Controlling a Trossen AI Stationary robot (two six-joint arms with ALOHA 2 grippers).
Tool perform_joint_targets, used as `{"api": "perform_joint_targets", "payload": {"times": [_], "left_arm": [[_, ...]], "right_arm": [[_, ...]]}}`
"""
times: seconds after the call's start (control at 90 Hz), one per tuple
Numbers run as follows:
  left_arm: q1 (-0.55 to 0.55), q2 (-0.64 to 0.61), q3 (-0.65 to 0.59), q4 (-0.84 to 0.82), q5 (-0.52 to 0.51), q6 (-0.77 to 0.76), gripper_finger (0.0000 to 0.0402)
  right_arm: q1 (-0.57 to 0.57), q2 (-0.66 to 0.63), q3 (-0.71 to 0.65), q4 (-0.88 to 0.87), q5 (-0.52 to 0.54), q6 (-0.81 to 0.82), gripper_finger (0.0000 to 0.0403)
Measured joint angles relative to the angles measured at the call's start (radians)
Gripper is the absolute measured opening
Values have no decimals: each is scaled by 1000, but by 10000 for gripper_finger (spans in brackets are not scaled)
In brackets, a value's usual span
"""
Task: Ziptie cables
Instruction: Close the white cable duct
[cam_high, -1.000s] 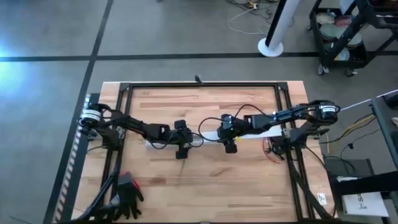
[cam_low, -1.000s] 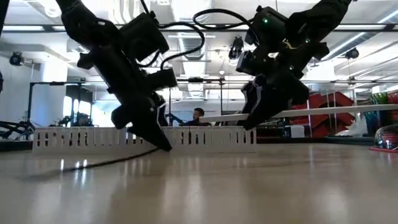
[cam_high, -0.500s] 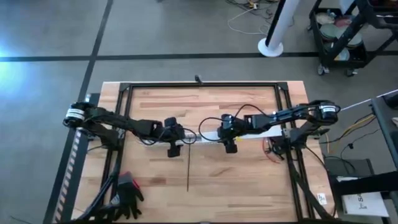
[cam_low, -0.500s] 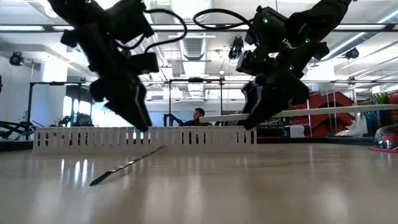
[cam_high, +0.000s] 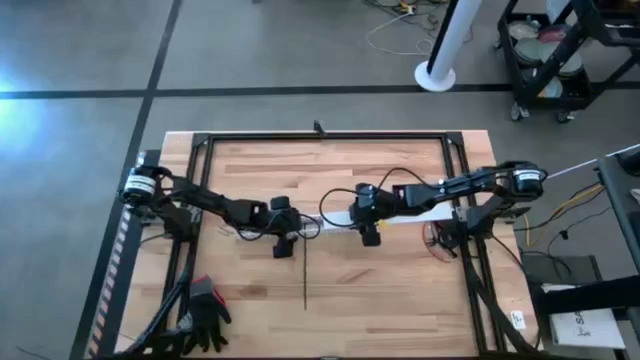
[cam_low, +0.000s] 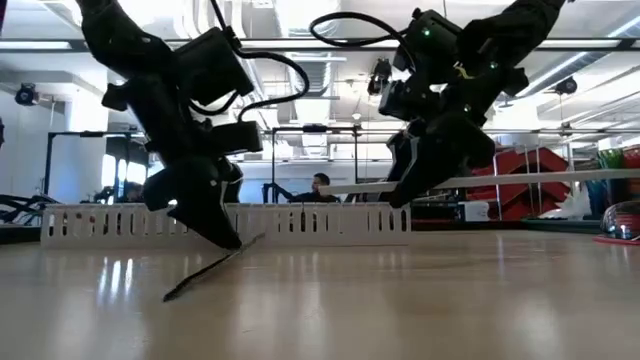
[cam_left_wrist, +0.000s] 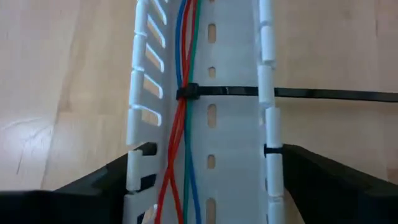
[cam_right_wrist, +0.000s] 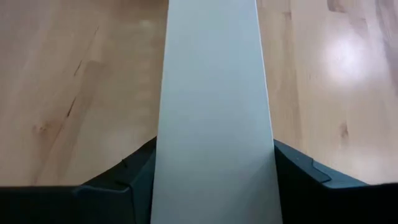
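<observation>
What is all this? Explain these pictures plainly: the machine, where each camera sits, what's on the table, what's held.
It is a robot with two dark arms working at a wooden table. One picture looks straight down from above, one looks level across the tabletop, and two come from cameras on the arms' wrists. On the table lies a white slotted duct with coloured cables running along it. A black zip tie binds them, and its tail trails out over the wood. The left gripper is at that duct, and its wrist camera shows the cables close up. The right gripper pinches a flat white strip and holds it above the table.
</observation>
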Motion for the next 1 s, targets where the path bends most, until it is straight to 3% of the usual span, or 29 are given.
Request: {"api": "perform_joint_targets", "payload": {"times": [0.389,0.756,1.0], "left_arm": [[-1,3,-2,-11,7,19,301],[-6,3,-3,-31,1,51,191],[-7,4,-4,-35,11,70,227]], "right_arm": [[62,49,-2,-1,175,-19,212],[52,44,-2,0,169,-66,212],[35,46,-2,-6,165,-51,212]]}}
